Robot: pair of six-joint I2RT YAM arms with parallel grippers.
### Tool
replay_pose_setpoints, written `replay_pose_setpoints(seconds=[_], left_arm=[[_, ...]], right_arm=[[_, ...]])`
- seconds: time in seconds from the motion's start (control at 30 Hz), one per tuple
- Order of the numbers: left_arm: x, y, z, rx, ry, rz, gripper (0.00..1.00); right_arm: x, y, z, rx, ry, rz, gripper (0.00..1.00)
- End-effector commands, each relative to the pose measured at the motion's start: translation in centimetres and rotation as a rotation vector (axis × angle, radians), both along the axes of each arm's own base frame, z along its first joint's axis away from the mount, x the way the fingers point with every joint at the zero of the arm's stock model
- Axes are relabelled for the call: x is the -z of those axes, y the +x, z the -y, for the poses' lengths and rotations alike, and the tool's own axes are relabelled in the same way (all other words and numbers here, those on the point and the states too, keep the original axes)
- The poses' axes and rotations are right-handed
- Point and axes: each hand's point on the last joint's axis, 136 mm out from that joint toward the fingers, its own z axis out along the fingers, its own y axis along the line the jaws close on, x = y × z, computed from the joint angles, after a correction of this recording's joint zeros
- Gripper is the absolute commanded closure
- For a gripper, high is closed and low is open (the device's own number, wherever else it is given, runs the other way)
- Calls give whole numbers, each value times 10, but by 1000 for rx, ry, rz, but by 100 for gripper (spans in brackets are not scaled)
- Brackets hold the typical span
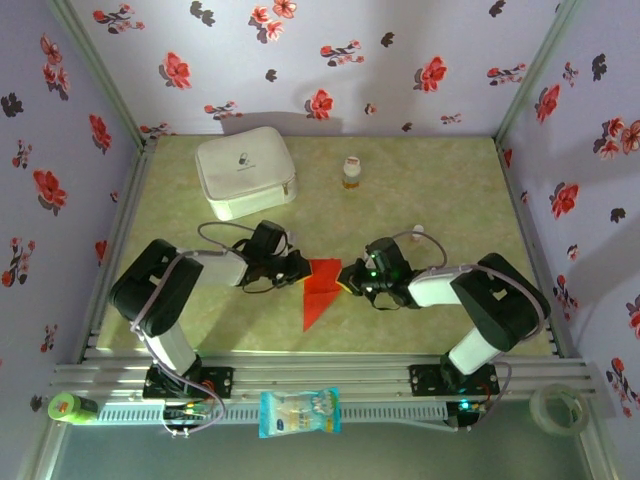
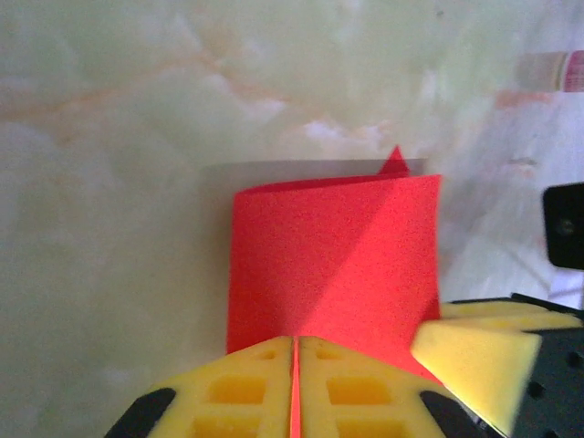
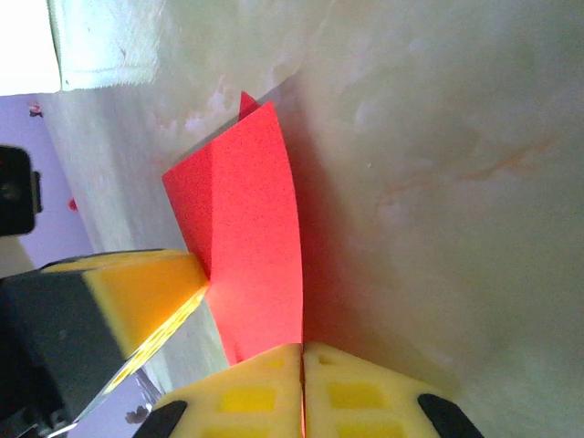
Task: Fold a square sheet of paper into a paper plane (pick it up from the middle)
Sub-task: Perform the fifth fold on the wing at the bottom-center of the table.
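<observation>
Top external view: my left gripper (image 1: 300, 268) and right gripper (image 1: 347, 278) meet mid-table (image 1: 450, 200), both clamped on the square sheet of paper (image 1: 318, 292). The sheet is red and part-folded, its top end pinched between them and its tail pointing toward my bases. I judge this to be a creasing step. To do it well, I should move both pinches together with the edges lined up, avoid pulling apart or it tears, then press flat. Counts: one sheet, two grippers, one white zip case (image 1: 245, 172), one small bottle (image 1: 350, 172), one snack packet (image 1: 299, 412), two tape rolls (image 1: 557, 408).
</observation>
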Motion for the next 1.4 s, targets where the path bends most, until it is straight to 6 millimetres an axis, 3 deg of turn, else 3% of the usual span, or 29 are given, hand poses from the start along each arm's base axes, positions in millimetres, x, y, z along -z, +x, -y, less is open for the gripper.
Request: replay_pose_setpoints(seconds=[0.0,0.3,0.77,1.17,1.37], left_arm=[[5,2,1,16,6,3,92],[23,-11,-8,16,22,-20,94],[18,-9,-3,32,-5,-4,94],[20,-10,-3,34,2,-11,95],[19,-9,-3,30,0,-14,95]], right_arm=[[-6,2,-2,22,11,21,91],[-16,4,-9,-26,46,54,72],[-8,13,-10,-87,38,53,70],[-15,11,-15,-192,65,95,68],[2,7,-3,-263,-67,70,68]])
